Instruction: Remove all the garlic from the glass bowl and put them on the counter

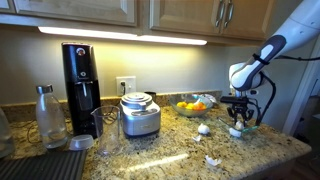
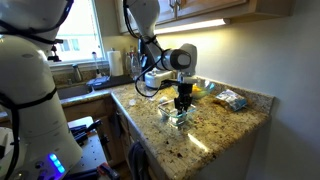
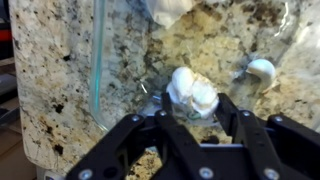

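My gripper [image 3: 192, 100] reaches down into the glass bowl [image 3: 97, 60], whose greenish rim shows at the left in the wrist view. Its two black fingers are closing around a white garlic bulb [image 3: 190, 88]. A second garlic [image 3: 262, 70] lies to the right, and a third [image 3: 170, 8] shows at the top edge. In both exterior views the gripper [image 1: 238, 118] [image 2: 181, 108] is low over the glass bowl [image 1: 240, 131] [image 2: 178, 119] on the speckled granite counter [image 1: 170, 150]. Two garlic pieces [image 1: 203, 129] [image 1: 212, 160] lie on the counter.
A bowl of orange and yellow fruit [image 1: 192, 105] stands behind the glass bowl. A steel appliance [image 1: 140, 115], a soda maker [image 1: 82, 85] and a bottle [image 1: 48, 115] stand further along. The counter's edge [image 2: 215, 150] is near, with a sink [image 2: 75, 90] beyond.
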Action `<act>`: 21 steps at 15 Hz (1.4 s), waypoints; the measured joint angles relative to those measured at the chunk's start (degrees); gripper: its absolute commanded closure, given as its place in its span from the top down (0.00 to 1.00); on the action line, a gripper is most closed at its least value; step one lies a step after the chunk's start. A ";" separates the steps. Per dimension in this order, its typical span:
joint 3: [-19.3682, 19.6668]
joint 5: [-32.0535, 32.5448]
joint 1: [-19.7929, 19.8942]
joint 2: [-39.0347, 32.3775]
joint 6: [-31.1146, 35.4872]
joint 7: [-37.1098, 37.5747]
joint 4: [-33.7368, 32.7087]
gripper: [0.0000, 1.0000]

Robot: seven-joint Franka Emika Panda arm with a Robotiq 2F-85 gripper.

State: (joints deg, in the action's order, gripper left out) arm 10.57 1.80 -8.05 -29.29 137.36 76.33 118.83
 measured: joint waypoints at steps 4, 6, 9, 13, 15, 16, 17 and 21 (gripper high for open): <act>0.05 0.00 0.00 -0.19 -0.08 0.39 -0.12 0.25; 0.05 0.00 0.00 -0.14 -0.13 0.40 -0.27 0.20; 0.04 0.01 0.00 0.08 -0.05 0.25 -0.40 0.17; -0.18 0.96 -0.10 1.50 0.02 -0.13 -0.39 0.17; -0.54 2.14 -0.24 2.78 0.02 -0.29 -0.33 0.17; -0.80 2.84 -0.32 3.53 0.02 -0.50 -0.24 0.17; -1.10 3.67 -0.43 4.22 0.02 -0.82 -0.18 0.17; -2.69 7.63 -1.57 7.45 -0.06 -1.92 0.28 0.17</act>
State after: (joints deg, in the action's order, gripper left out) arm 7.89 9.43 -9.62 -21.84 137.30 74.41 119.10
